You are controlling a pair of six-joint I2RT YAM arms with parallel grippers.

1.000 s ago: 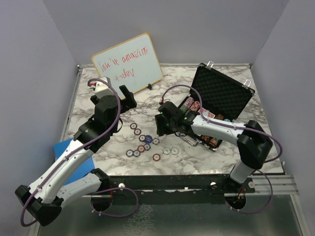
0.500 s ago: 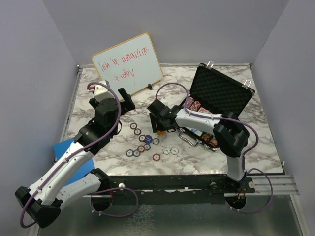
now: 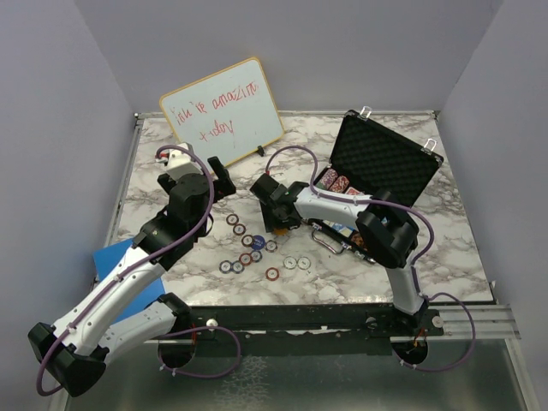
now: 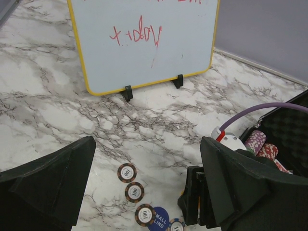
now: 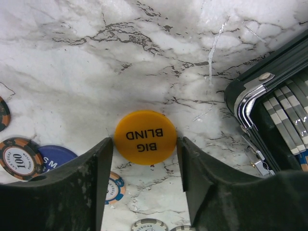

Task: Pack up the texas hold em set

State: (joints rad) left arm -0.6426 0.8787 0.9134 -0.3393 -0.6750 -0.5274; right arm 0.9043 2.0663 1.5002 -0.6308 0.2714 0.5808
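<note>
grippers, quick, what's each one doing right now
left gripper: open wide, holding nothing.
right gripper: fingers flank the orange big blind disc flat on the table; cannot tell if it grips it.

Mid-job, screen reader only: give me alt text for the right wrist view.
An orange BIG BLIND disc lies flat on the marble table, closely bracketed by the right end effector; whether it pinches the disc is unclear. A briefcase corner sits at right; loose poker chips and a blue disc at lower left.
</note>
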